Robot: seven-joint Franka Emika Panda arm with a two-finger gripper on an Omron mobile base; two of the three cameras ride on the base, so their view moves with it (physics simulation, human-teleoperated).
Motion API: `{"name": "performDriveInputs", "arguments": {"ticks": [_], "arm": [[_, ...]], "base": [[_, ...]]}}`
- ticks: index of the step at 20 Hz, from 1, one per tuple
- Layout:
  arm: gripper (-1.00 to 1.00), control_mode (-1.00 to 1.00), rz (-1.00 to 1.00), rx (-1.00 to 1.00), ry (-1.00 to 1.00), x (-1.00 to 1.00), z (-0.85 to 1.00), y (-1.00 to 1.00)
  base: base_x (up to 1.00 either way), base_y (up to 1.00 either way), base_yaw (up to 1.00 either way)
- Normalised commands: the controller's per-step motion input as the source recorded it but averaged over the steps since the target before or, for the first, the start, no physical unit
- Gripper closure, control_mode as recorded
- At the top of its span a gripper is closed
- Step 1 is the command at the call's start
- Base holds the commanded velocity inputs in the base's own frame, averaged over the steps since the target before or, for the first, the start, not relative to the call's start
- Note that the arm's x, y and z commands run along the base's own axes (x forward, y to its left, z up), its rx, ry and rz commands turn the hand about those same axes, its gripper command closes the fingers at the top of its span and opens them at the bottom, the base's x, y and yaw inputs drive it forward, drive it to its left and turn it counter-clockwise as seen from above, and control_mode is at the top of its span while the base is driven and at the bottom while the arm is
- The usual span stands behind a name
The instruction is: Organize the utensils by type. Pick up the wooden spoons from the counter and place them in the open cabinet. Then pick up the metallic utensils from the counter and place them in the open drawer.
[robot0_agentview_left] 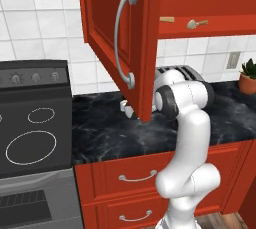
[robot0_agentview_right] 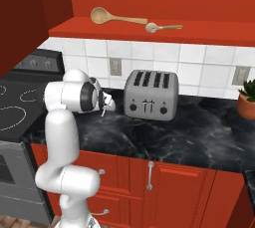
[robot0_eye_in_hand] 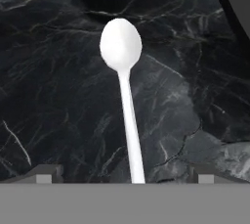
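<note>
No text, label, brand, number or sign can be read anywhere in these views. The toaster (robot0_agentview_right: 151,94) carries small dark knobs and slots on its front, with no lettering that can be made out. To the left of the toaster, the stove's control panel (robot0_agentview_left: 34,78) shows round dials without legible markings. The wall outlets (robot0_agentview_right: 115,66) on the tiles just behind the toaster are blank plates. The white spoon (robot0_eye_in_hand: 124,87) lying on the counter (robot0_eye_in_hand: 53,96) bears no stamp or mark.
</note>
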Motion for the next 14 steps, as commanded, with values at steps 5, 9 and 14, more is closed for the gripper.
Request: {"name": "performDriveInputs", "arguments": {"ticks": [5, 9, 14], "arm": [[-1.0, -1.0, 0.0, 0.0, 0.0, 0.21, -0.13, 0.0], [-1.0, -1.0, 0.0, 0.0, 0.0, 0.22, -0.16, 0.0], [-1.0, -1.0, 0.0, 0.0, 0.0, 0.17, -0.13, 0.0]], "base": [[0.0, 0.0, 0.0], [0.0, 0.0, 0.0], [0.0, 0.0, 0.0]]}}
